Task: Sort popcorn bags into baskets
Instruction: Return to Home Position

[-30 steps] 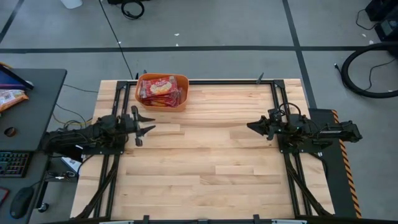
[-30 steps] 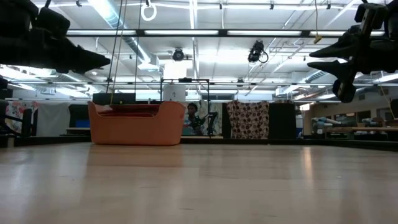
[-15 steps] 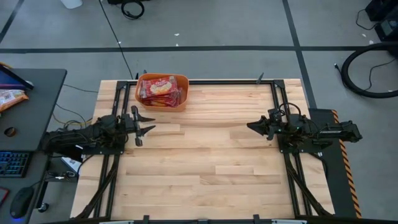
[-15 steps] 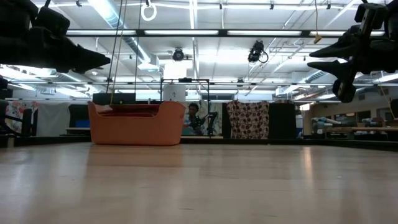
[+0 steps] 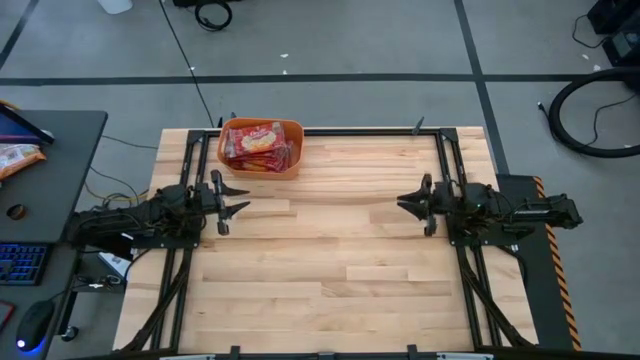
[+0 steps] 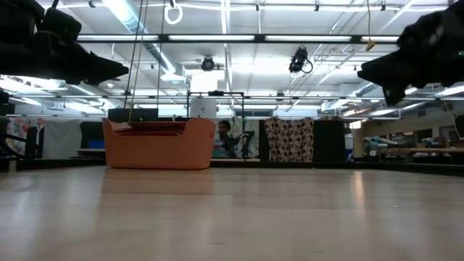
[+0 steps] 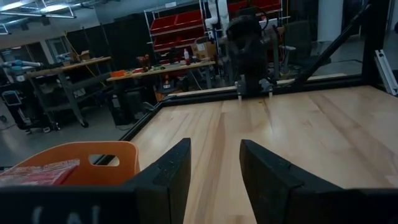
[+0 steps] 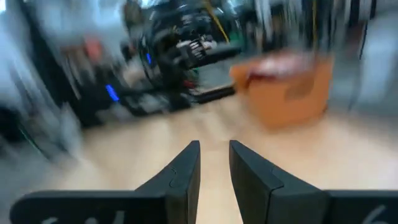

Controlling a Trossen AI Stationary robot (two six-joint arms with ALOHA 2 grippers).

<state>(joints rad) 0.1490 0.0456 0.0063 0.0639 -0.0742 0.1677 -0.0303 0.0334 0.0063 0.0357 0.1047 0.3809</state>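
Note:
The orange basket (image 5: 297, 140) stands at the table's far left, and several red popcorn bags (image 5: 258, 145) lie stacked inside it. The low view shows the basket's (image 6: 159, 145) plain side. My left gripper (image 5: 244, 199) hovers open above the table, just near of the basket and pointing toward the table's right. In its wrist view the left gripper (image 7: 214, 162) has the basket (image 7: 118, 155) and a bag (image 7: 43, 173) beside it. My right gripper (image 5: 400, 204) hovers open at the table's right, pointing left. Its wrist view shows the right gripper (image 8: 214, 158) with the basket (image 8: 289, 87) far off.
Bare wooden tabletop (image 5: 340, 250) stretches between the two grippers. Black frame rails run along the table's edges. A dark side table (image 5: 50, 180) stands left of the table and carries an orange-and-white snack bag (image 5: 15, 157).
My right gripper has turned about its wrist while staying over the same spot, and its wrist view is smeared by the motion. The basket and the bags have not moved.

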